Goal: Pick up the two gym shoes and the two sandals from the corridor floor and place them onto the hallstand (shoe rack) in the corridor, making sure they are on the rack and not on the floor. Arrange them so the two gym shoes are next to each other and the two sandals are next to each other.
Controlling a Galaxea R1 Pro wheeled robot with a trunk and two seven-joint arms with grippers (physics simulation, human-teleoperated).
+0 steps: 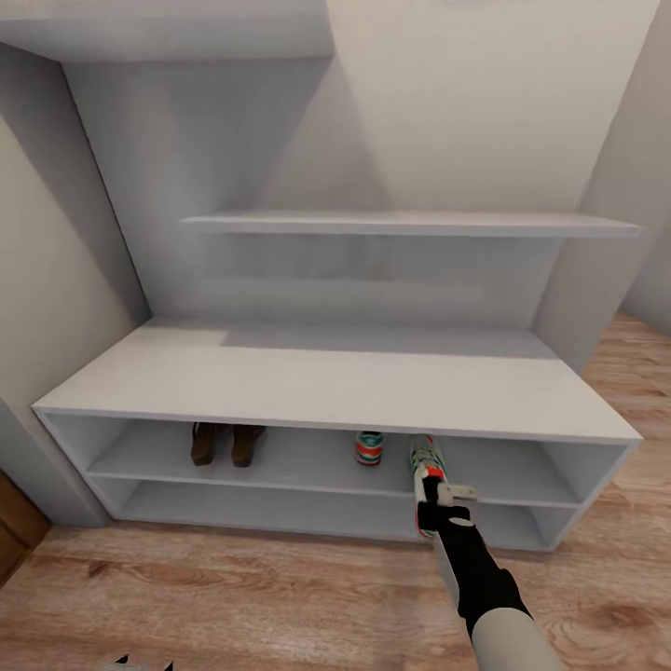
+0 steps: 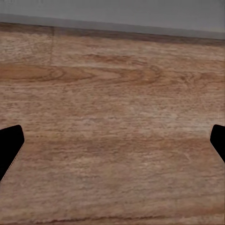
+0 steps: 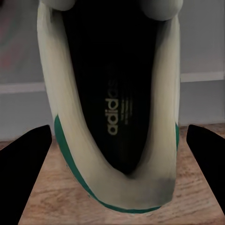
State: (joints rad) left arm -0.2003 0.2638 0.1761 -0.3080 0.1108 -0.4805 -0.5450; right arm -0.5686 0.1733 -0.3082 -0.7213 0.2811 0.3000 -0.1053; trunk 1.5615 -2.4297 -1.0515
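The hallstand (image 1: 326, 382) is a pale low bench with two open shelf levels. On its upper level the two sandals (image 1: 228, 445) stand side by side at the left. One gym shoe (image 1: 370, 448) stands further right on the same level. Just right of it, my right gripper (image 1: 433, 492) is shut on the second gym shoe (image 1: 422, 457), toe in the shelf and heel out over the floor. The right wrist view looks into this gym shoe (image 3: 112, 108) between the black fingers (image 3: 33, 164). My left gripper (image 2: 112, 150) is open over the corridor floor (image 2: 112, 93).
A floating shelf (image 1: 410, 224) juts from the grey back panel above the bench. A wall closes in at the left, with a brown edge (image 1: 14, 536) low beside it. Wood-plank floor (image 1: 233, 596) stretches in front of the rack and past its right end.
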